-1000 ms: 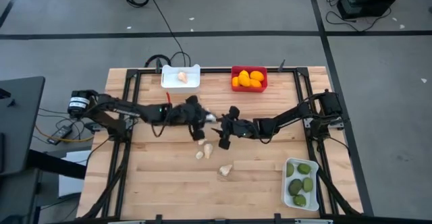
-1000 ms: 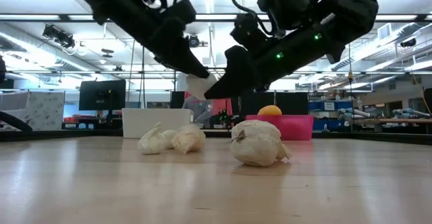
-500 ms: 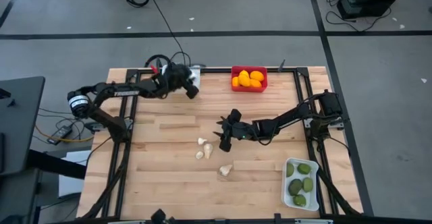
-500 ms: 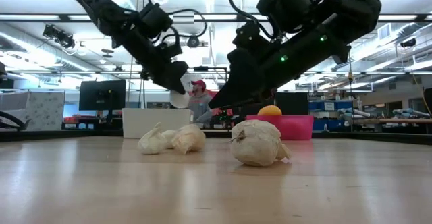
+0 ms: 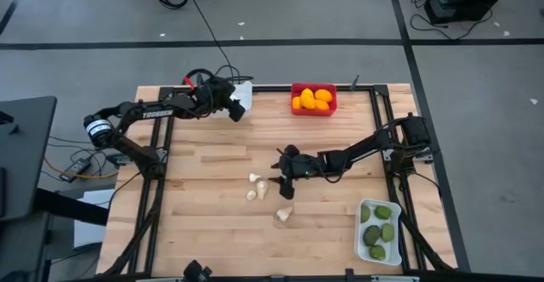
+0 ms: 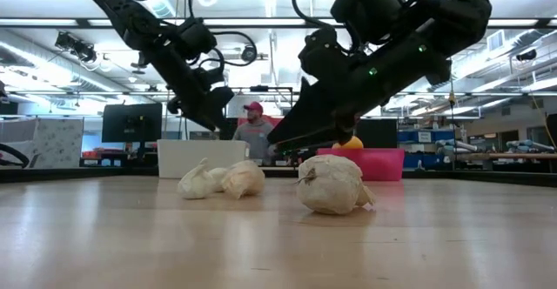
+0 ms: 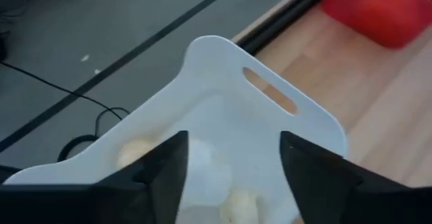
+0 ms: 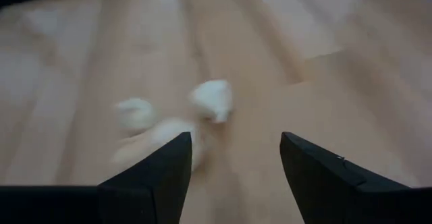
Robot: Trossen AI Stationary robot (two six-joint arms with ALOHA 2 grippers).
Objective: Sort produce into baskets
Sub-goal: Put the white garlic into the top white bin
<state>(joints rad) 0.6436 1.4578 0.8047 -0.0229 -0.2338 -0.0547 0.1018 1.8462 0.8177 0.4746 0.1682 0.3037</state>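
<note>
While loose garlic bulbs lie on the bare wood, the scene reads as follows.

Loose garlic bulbs: four on the table, one (image 5: 254, 177) and a touching pair (image 5: 258, 191) mid-table, a fourth (image 5: 284, 214) nearer the front edge.
Bulbs versus right gripper: the right gripper (image 5: 283, 168) hangs above the table just beside them, towards the right arm's side; its wrist camera looks down on the cluster (image 8: 210, 97) ahead of its spread fingers (image 8: 145, 183), nothing between them.
White basket at the back: the white basket (image 7: 270, 126) holds pale bulbs (image 7: 135, 153), blurred.
Left gripper: the left gripper (image 5: 233, 105) hovers over that basket, fingers (image 7: 165, 177) apart and empty.
Red basket: the red basket (image 5: 294, 89) at the back edge holds orange and yellow citrus (image 5: 313, 98).
Front white basket: the second white basket (image 5: 360, 231) at the front right corner holds green fruits (image 5: 380, 228).
Room: a person (image 6: 253, 132) stands beyond the table in the low view.
</note>
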